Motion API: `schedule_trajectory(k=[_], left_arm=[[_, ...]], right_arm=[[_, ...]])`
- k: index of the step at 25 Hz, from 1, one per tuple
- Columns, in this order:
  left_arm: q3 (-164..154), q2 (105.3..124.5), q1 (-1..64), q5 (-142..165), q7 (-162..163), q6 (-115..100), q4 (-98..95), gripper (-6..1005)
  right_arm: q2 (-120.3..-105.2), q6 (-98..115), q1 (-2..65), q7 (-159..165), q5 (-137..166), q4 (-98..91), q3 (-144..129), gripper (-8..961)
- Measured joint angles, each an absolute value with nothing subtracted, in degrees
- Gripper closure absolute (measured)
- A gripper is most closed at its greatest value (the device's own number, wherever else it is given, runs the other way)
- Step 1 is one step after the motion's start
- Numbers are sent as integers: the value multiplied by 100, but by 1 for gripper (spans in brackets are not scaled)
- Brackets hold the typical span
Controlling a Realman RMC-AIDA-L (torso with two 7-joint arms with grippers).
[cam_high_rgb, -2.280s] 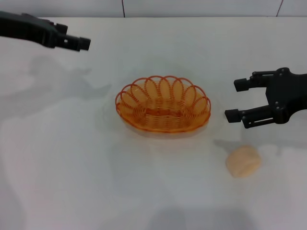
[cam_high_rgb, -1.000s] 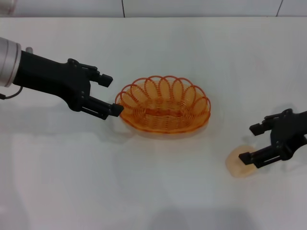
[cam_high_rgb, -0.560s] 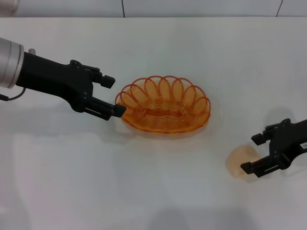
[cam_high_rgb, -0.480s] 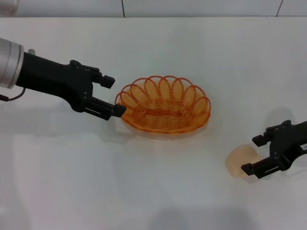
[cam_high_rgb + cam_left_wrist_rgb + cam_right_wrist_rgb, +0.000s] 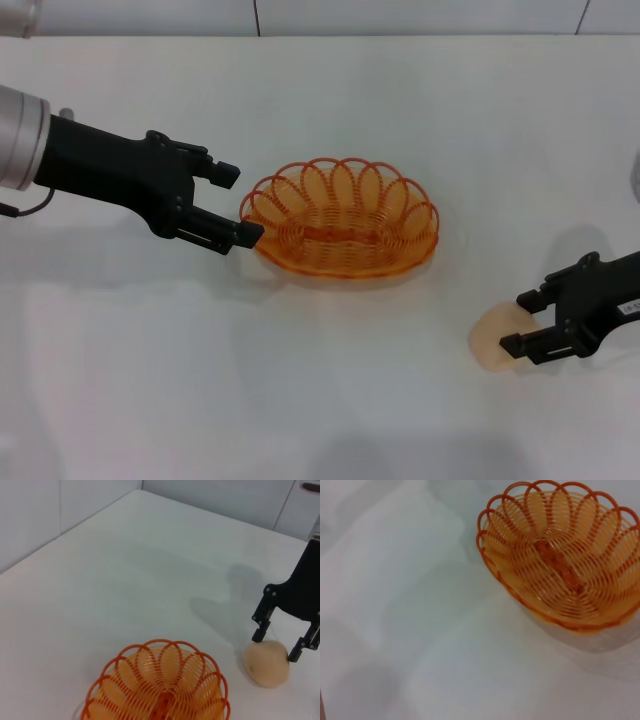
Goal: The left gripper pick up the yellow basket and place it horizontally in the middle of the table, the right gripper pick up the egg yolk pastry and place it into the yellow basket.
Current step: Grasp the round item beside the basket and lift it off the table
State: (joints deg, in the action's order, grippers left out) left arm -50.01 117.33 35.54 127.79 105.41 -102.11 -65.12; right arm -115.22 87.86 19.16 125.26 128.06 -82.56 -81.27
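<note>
The right gripper point(image 5: 522, 323), fingers spread, straddles the egg yolk pastry point(image 5: 494, 337), partly hiding it. Left of the pastry, the left gripper point(image 5: 237, 203) gapes at the yellow basket point(image 5: 340, 218) rim, gripping nothing.

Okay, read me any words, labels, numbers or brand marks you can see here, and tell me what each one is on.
No text can be read.
Small white label on the right gripper arm: too small and blurred to read.
Yellow basket, egg yolk pastry, left gripper: no markings.

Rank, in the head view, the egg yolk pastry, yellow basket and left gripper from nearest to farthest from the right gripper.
1. Egg yolk pastry: at the right gripper's open fingers, front right of the table.
2. Yellow basket: mid-table, to its left and farther back.
3. Left gripper: open, at the basket's far left rim.
</note>
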Motion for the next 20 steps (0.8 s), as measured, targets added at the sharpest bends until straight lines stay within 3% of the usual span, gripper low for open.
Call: schedule_trajectory(k=[3, 9, 20], left_arm=[[-5001, 11735, 3551, 12779, 10539, -10204, -6512, 124], [-4995, 11741, 3543, 12778, 10543, -10199, -6512, 124], [-4983, 11742, 3530, 12770, 10547, -10142, -6512, 124]], right_arm=[[-11522, 8735, 1940, 12525, 12806, -8229, -8192, 337], [-11522, 8606, 1958, 12524, 12805, -8191, -8234, 373], [-11522, 8613, 1989, 12537, 12770, -8191, -8227, 606]])
